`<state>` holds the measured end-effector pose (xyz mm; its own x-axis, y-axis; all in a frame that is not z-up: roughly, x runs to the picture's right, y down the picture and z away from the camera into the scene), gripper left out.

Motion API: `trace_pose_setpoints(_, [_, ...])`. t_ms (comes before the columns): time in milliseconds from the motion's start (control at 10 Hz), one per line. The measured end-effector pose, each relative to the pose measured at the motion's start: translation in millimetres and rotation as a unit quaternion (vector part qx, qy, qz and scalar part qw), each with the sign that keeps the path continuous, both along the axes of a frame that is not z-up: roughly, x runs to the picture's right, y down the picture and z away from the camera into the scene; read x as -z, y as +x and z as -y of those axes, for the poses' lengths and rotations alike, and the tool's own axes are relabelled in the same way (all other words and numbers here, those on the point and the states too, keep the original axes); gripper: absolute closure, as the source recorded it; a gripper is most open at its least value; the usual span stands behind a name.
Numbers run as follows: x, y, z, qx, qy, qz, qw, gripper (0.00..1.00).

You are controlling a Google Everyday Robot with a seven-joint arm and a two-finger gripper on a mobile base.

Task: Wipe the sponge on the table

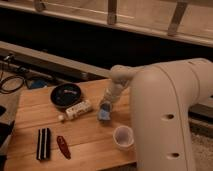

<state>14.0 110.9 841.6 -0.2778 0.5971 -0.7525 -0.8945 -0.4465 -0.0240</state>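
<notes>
The small light-blue sponge is held in my gripper above the wooden table, near its middle and right of the white bottle. My gripper comes down from the arm's pale wrist and its tip meets the top of the sponge. The sponge's upper edge is hidden by the gripper. The big white arm body fills the right side of the camera view and covers the table's right end.
A white cup stands close in front of the sponge. A white bottle lies on its side beside a black bowl. A black-and-white striped block and a red object sit front left. Cables lie left.
</notes>
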Motion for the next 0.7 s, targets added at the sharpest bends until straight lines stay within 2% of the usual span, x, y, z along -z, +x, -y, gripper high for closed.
trace_pose_setpoints(300, [-1.6, 36.5, 6.7, -0.021, -0.008, -0.028, 0.9994, 1.0])
trace_pose_setpoints(600, [-15.4, 62.9, 33.4, -0.047, -0.001, -0.047, 0.9978, 1.0])
trace_pose_setpoints(700, [-20.7, 73.9, 42.1, -0.068, 0.005, -0.042, 0.9968, 1.0])
